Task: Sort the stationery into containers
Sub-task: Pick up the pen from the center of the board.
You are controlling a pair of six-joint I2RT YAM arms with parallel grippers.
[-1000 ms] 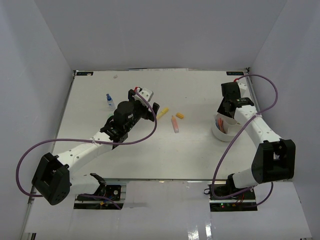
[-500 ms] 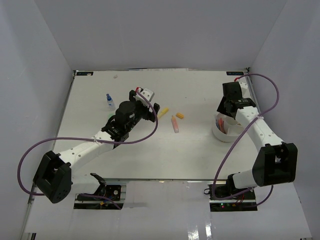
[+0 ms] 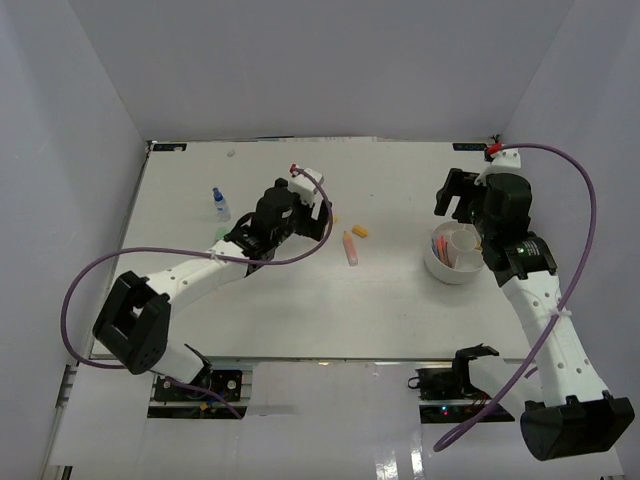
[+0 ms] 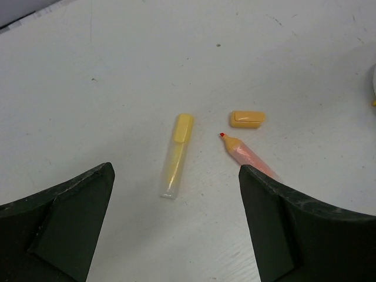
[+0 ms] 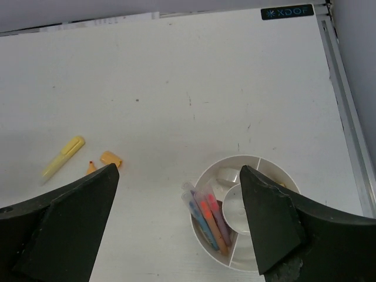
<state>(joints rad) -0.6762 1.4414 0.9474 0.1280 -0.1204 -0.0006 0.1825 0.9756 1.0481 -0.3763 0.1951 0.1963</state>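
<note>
left pincer [image 3: 322, 218] spread wide, nothing in it, hanging over the loose items mid-counter [image 3: 380, 310]. left wrist view: yellow highlighter [image 4: 176, 155], capped, lies on the counter in the gap between the two fingers [image 4: 64, 223], untouched. just right of it is a loose orange cap [image 4: 247, 118] and an uncapped orange marker [image 4: 249, 157]. the marker's red tip is bare, near the loose cap but apart from it. its other end is cut off behind the right-hand finger.

right pincer [image 3: 453, 203] also wide apart and empty, above the far side of the round white tub [image 5: 235, 160], not touching it. tub sits at the right of the counter, well apart from the highlighter group. it's split into wedges around a small centre cup [image 5: 238, 207]. left wedge holds three pens [image 5: 205, 217] side by side: blue, orange, purple. far wedge has a small pale thing, can't tell what. hint of yellow in the right wedge, mostly hidden by the finger.

blue-capped small bottle [image 3: 218, 203] upright at the left of the counter, near the left arm, on its own. tiny white speck [image 3: 231, 154] near the far edge, too small to identify.

only readable writing: "xdof" in white on a black plate [image 5: 286, 12] at the far right corner of the counter.
</note>
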